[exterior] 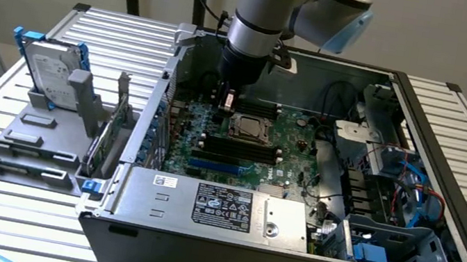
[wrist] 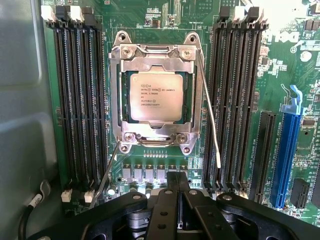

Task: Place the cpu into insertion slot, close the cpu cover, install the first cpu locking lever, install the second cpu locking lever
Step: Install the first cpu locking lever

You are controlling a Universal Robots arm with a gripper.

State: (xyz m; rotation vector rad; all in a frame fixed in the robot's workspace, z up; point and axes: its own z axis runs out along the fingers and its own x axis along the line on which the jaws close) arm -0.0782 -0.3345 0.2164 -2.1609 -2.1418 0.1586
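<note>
My jaws, shut and empty, hover beside the insertion slot (exterior: 248, 128); the cpu (wrist: 156, 96) lies there under the lowered cpu cover (wrist: 156, 56). Both levers (wrist: 212, 125) stand loose: a glancing push could slip and gouge the board (wrist: 280, 65).

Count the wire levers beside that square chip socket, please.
2. One thin silvery wire lever lies on the metal-rimmed socket's side facing the long blue slot; the other, opposite.

One cpu (wrist: 155, 96), one cpu cover (wrist: 156, 55), two locking levers (wrist: 210, 116).
</note>
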